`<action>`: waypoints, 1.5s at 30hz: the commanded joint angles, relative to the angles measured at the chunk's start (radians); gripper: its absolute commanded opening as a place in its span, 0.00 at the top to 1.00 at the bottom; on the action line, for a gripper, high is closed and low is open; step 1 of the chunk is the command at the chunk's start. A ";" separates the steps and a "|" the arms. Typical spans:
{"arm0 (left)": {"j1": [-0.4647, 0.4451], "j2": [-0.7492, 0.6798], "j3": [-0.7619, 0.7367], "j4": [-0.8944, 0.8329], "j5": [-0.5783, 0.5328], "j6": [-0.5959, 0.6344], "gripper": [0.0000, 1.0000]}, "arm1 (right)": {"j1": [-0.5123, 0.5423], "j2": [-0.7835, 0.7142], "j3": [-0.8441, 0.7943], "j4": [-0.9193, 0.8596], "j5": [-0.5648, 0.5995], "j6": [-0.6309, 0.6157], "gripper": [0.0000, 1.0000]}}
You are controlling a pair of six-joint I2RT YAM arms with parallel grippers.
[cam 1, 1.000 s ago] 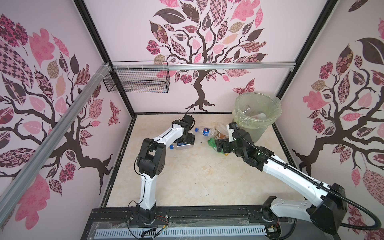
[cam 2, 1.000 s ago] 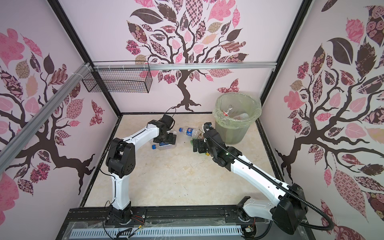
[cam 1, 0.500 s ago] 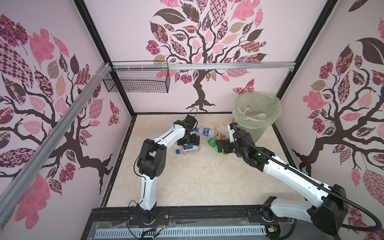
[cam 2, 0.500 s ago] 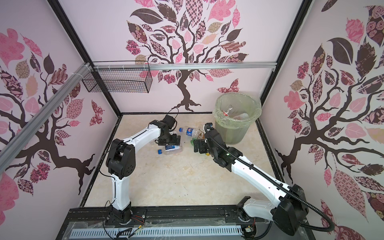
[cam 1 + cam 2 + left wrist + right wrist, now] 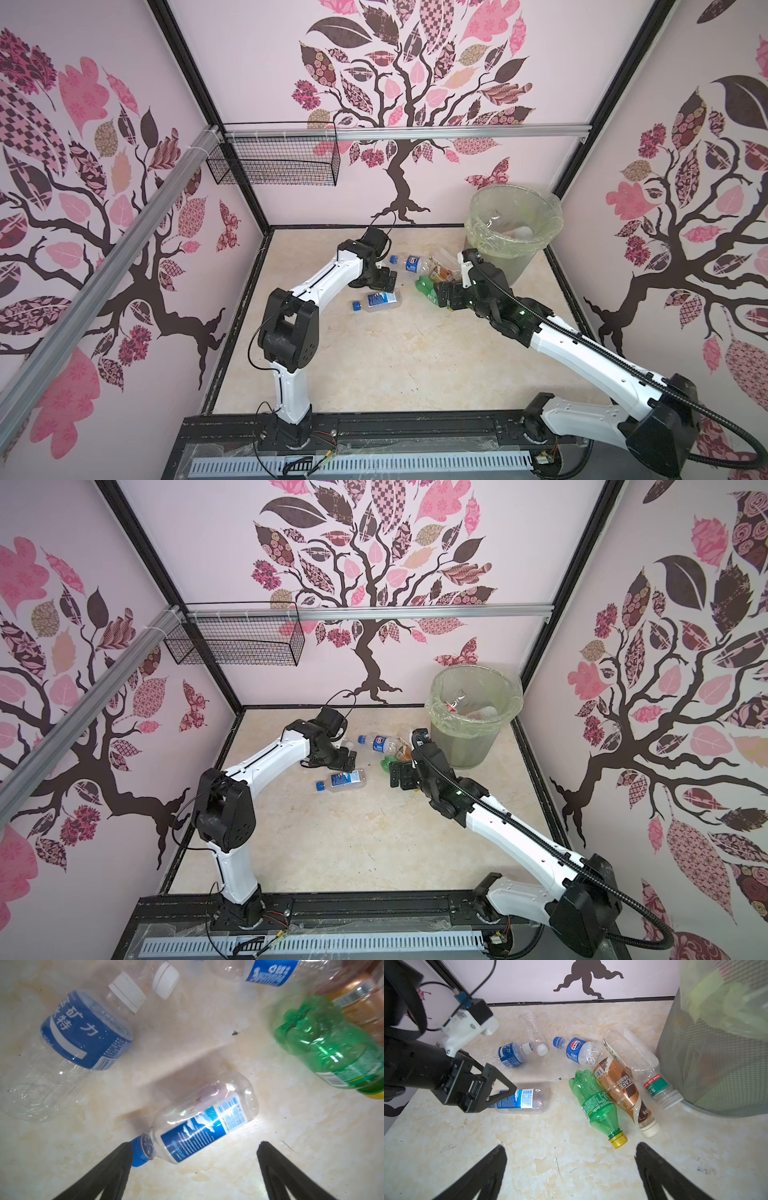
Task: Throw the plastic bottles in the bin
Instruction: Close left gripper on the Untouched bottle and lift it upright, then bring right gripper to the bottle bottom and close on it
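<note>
While both arms reach low over the marbled floor (image 5: 395, 357), the round grey mesh bin (image 5: 524, 266), lined with a filmy greenish bag (image 5: 476, 232) and holding a few bottles (image 5: 521, 232), stands ahead and to one side of the right gripper (image 5: 570, 1147). Its jaws gape wide and grasp nothing. Just before it lie a ribbed green bottle (image 5: 596, 1101) and a brown-sleeved bottle (image 5: 620, 1088). The left gripper (image 5: 194, 1146), equally spread and empty, hovers over a clear blue-labelled bottle (image 5: 199, 1126), one finger beside its cap.
</note>
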 commanded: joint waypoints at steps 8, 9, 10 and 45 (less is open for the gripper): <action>-0.018 0.064 0.008 -0.033 -0.006 0.129 0.02 | -0.005 -0.070 -0.028 -0.020 -0.009 0.024 0.01; -0.019 0.062 0.001 -0.025 -0.005 0.132 0.02 | -0.006 -0.074 -0.033 -0.021 -0.008 0.023 0.01; -0.019 0.062 -0.003 -0.022 0.001 0.136 0.02 | -0.005 -0.078 -0.036 -0.022 -0.008 0.024 0.00; -0.079 0.165 -0.044 0.016 0.019 0.038 0.43 | -0.006 -0.141 -0.094 -0.015 -0.009 0.075 0.00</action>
